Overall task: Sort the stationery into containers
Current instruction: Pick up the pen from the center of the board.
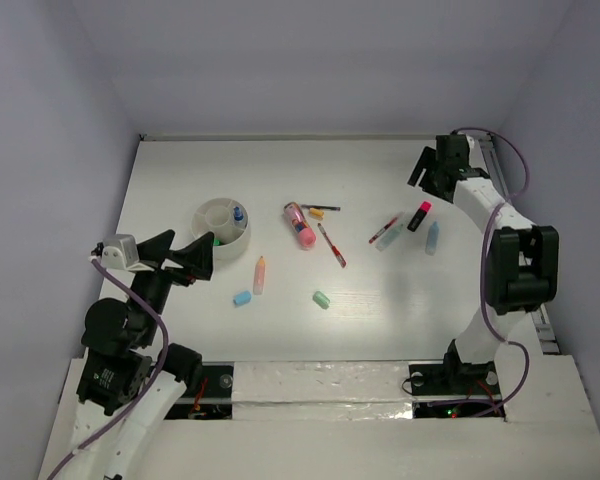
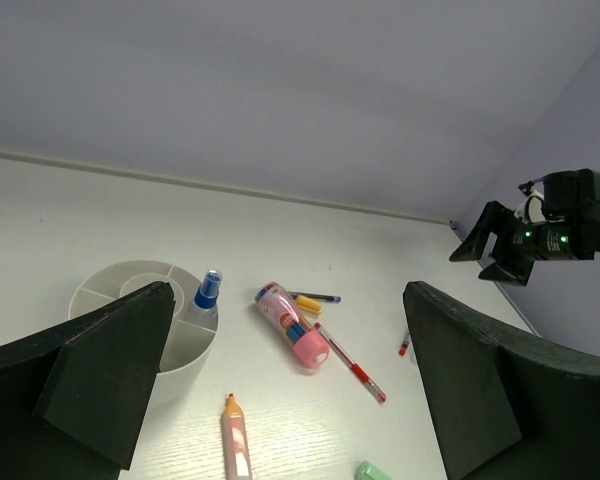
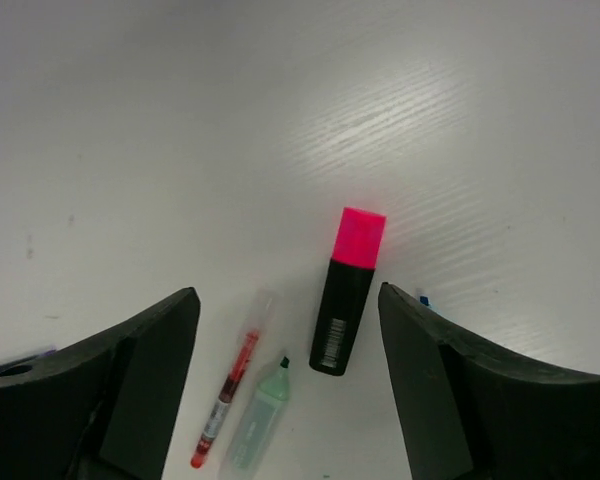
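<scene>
**Right arm poised over a highlighter.** The right gripper (image 3: pixel 285 298) hung with its jaws spread and empty above a pink-capped black highlighter (image 3: pixel 346 305) at the far right of the white table (image 1: pixel 380 330). In the wrist view the highlighter lay between the two fingers. Its long axis ran from 6 o'clock up to the pink cap near 12, so the jaws looked set to close across its narrow body on a plain descent. From overhead it lay at about 7 o'clock from the gripper.

A red pen (image 3: pixel 233 385) and a pale green marker (image 3: pixel 258 415) lay near the highlighter at its 8 o'clock, not touching it, and could have been nudged. The round white cup (image 1: pixel 242 240) sat well apart at the highlighter's 9 o'clock, across the table. The left gripper (image 1: pixel 185 256), also wide open and empty, hung just beside the cup at 7 o'clock. The right arm was plainly the nearer to the highlighter. The tabletop showed faint grain and glare, and pale lilac walls (image 1: pixel 310 60) closed it in on three sides.
</scene>
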You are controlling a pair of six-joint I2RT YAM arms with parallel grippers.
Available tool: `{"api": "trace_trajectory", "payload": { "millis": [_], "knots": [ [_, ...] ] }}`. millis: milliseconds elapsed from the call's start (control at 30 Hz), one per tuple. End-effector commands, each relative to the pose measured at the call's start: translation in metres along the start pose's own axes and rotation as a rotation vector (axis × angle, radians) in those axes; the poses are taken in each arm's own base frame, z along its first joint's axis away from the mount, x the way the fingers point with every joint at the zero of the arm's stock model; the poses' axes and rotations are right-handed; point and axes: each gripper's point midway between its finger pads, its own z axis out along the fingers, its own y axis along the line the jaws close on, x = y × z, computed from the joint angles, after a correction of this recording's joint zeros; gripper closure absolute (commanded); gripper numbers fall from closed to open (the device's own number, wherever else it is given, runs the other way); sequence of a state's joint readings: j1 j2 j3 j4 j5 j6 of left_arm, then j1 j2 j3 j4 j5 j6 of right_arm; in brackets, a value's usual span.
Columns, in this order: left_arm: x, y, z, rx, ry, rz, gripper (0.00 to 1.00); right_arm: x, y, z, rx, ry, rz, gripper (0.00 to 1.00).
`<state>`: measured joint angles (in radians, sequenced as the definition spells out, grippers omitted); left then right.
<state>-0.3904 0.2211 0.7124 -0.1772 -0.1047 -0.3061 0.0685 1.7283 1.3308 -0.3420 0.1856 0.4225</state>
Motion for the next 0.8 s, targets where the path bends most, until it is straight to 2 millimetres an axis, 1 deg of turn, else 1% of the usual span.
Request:
{"api": "trace_trajectory", "payload": {
  "millis": [0, 33, 67, 100, 133, 200, 233, 267, 300, 367, 400, 433, 567, 767],
  "knots": [
    [-0.013, -0.006, -0.003, 0.024, -0.043, -0.018, 0.01, 0.004, -0.022, 0.018, 0.100, 0.094, -0.034, 0.24],
    [-0.014, -0.004, -0.004, 0.013, -0.051, -0.022, 0.01, 0.005, -0.022, 0.023, 0.108, 0.107, -0.040, 0.25],
    [-0.014, -0.005, -0.005, 0.018, -0.047, -0.027, 0.01, 0.005, -0.027, 0.027, 0.122, 0.122, -0.040, 0.28],
    [-0.016, -0.005, -0.007, 0.017, -0.056, -0.030, 0.01, 0.006, -0.027, 0.033, 0.129, 0.154, -0.059, 0.29],
    [-0.016, -0.006, -0.007, 0.020, -0.056, -0.034, 0.01, 0.007, -0.027, 0.035, 0.136, 0.165, -0.070, 0.30],
    [-0.017, -0.006, -0.009, 0.024, -0.061, -0.035, 0.01, 0.008, -0.032, 0.038, 0.164, 0.187, -0.093, 0.35],
    [-0.018, -0.008, -0.010, 0.034, -0.063, -0.039, 0.01, 0.002, -0.035, 0.044, 0.180, 0.184, -0.092, 0.37],
    [-0.018, -0.008, -0.011, 0.033, -0.065, -0.040, 0.01, 0.000, -0.040, 0.046, 0.196, 0.190, -0.088, 0.38],
    [-0.019, -0.008, -0.011, 0.035, -0.069, -0.039, 0.01, 0.005, -0.041, 0.047, 0.200, 0.218, -0.096, 0.40],
    [-0.018, -0.008, -0.012, 0.034, -0.067, -0.040, 0.01, 0.005, -0.039, 0.055, 0.201, 0.235, -0.106, 0.40],
    [-0.018, -0.010, -0.012, 0.045, -0.065, -0.044, 0.01, 0.007, -0.046, 0.055, 0.217, 0.254, -0.105, 0.41],
    [-0.019, -0.010, -0.012, 0.044, -0.068, -0.046, 0.01, 0.008, -0.046, 0.059, 0.224, 0.261, -0.106, 0.41],
    [-0.019, -0.010, -0.012, 0.042, -0.067, -0.046, 0.01, 0.013, -0.047, 0.067, 0.234, 0.289, -0.114, 0.41],
    [-0.018, -0.011, -0.013, 0.050, -0.065, -0.049, 0.01, 0.027, -0.052, 0.074, 0.254, 0.354, -0.137, 0.42]
  ]
}}
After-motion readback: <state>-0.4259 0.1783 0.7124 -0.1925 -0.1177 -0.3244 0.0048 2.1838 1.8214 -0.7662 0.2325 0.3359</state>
